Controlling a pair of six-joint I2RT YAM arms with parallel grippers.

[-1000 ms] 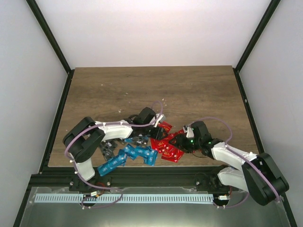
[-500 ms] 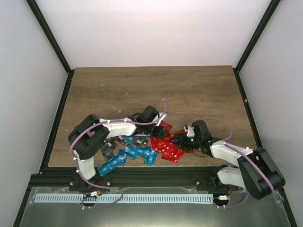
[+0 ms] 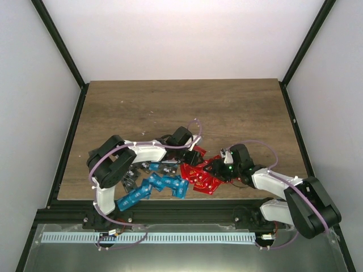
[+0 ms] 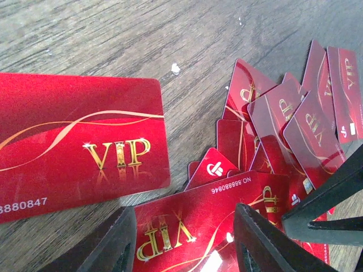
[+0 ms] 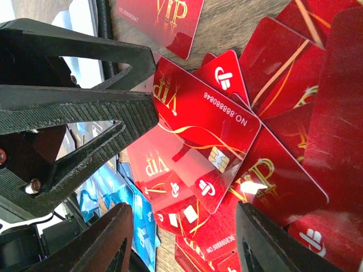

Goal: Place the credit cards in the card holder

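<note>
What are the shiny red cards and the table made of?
The red cards look like thin, glossy plastic: light glints off them and the gold VIP print is smooth. The table looks like wood, or a wood-pattern coating, with a dull finish: grey-brown grain lines run across it.

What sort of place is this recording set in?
Probably a lab test cell: a wooden table boxed in by plain white panels on a black frame, the left arm and right arm bolted at its near edge, and red cards and blue cards scattered as props.
</note>
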